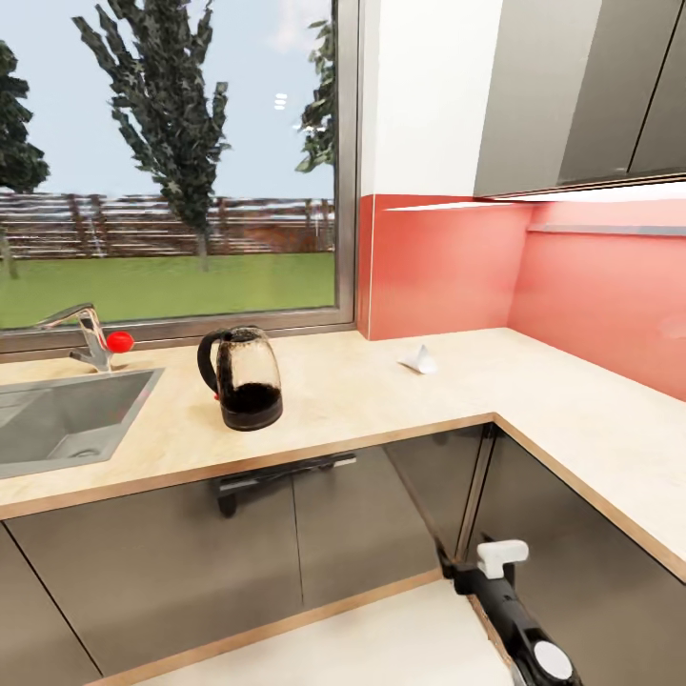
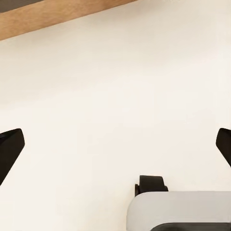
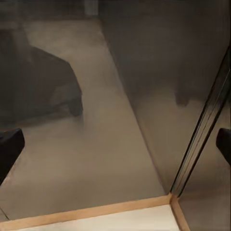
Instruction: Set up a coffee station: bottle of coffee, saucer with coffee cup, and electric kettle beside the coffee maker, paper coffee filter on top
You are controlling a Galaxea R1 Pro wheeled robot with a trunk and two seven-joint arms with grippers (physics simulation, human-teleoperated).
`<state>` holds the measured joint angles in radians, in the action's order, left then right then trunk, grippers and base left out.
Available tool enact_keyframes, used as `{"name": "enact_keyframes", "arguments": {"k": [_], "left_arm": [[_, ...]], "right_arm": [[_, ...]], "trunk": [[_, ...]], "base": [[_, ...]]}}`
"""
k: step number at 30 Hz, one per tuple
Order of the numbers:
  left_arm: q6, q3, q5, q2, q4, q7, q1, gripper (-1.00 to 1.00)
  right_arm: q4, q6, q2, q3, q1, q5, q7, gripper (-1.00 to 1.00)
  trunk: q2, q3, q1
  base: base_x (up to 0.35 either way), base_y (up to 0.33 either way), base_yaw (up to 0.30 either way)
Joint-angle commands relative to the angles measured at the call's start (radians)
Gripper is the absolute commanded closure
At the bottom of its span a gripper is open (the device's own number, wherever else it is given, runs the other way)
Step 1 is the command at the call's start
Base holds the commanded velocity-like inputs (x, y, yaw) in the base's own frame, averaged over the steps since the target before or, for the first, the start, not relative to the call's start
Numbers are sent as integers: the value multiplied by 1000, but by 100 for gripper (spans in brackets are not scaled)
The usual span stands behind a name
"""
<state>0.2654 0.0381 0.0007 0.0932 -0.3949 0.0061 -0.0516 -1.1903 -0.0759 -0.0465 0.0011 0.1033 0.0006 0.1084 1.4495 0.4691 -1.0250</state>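
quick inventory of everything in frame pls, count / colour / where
electric kettle: 1, clear glass, black handle and base, on kitchen countertop right of sink
paper coffee filter: 1, white, countertop near the corner
sink: 1, grey steel, inset at left
faucet: 1, chrome, red knob, behind sink
cabinet fronts: grey, below countertop
right arm: black and white, low by the corner cabinets
left gripper: black fingertips wide apart, over pale floor
right gripper: black fingertips wide apart, facing cabinet fronts
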Motion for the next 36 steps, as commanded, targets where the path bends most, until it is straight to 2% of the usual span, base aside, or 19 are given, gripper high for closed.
{"name": "enact_keyframes", "arguments": {"k": [1,6,7,11,14,15,16,17,18,19,23,25,26,29,30,32,33,34,36], "left_arm": [[1,2,0,0,-1,0,-1,-100],[1,7,2,0,3,-1,-1,-100],[1,7,2,0,3,-1,-1,-100],[2,7,2,0,6,-1,-1,-100],[2,7,2,0,6,0,-1,-100],[2,7,2,0,6,0,-1,-100],[1,6,2,0,7,0,-1,-100],[0,4,3,0,6,0,-1,-100],[-1,3,3,-1,6,0,-1,-100],[-2,3,3,-4,6,0,-1,-100],[-3,6,6,-16,6,0,-1,-100],[-4,8,23,-21,7,0,-1,-100],[-4,11,41,-24,7,0,-1,-100],[-3,14,71,-25,10,-1,-1,-100],[-2,15,99,-26,20,-1,-1,-100],[-2,15,110,-27,25,0,-1,-100],[-2,15,114,-27,27,0,-1,-100],[-1,14,118,-30,31,0,-1,-100],[0,14,119,-37,32,1,-1,-100]], "right_arm": [[-32,15,0,-1,0,-1,14,-100],[-173,107,2,-3,4,-3,44,-100],[-173,107,2,-3,4,-3,44,-100],[-268,198,5,-4,55,-3,51,-100],[-309,268,6,-4,114,-3,53,-100],[-318,290,6,-4,138,-4,54,-100],[-331,327,6,-4,188,-4,54,-100],[-345,412,7,-4,304,-4,55,-100],[-346,429,7,-4,327,-4,55,-100],[-348,462,8,-4,378,-5,55,-100],[-350,523,8,-3,467,-4,55,-100],[-347,560,8,-3,526,-4,53,-100],[-339,575,11,-1,560,-3,49,-100],[-313,585,27,-1,600,-2,36,-100],[-253,590,50,0,647,-1,-7,-100],[-180,593,57,0,680,-2,-32,-100],[-120,573,60,0,695,-3,-43,-100],[-23,487,61,0,713,0,-55,-100],[36,441,62,1,720,2,-58,-100]], "trunk": [[0,1,0],[0,1,0],[0,1,0],[0,1,0],[0,1,0],[0,1,0],[0,1,0],[0,1,0],[0,1,0],[0,1,0],[0,1,0],[0,1,0],[0,1,0],[0,1,0],[0,1,0],[0,1,0],[0,1,0],[0,1,0],[0,1,0]], "base": [[0,0,0],[0,0,0],[0,0,0],[0,0,0],[0,0,0],[0,0,0],[0,0,0],[0,0,0],[0,0,0],[0,0,0],[0,0,0],[0,0,0],[0,0,0],[0,0,0],[0,0,0],[0,0,0],[0,0,0],[0,0,0],[0,0,0]]}}
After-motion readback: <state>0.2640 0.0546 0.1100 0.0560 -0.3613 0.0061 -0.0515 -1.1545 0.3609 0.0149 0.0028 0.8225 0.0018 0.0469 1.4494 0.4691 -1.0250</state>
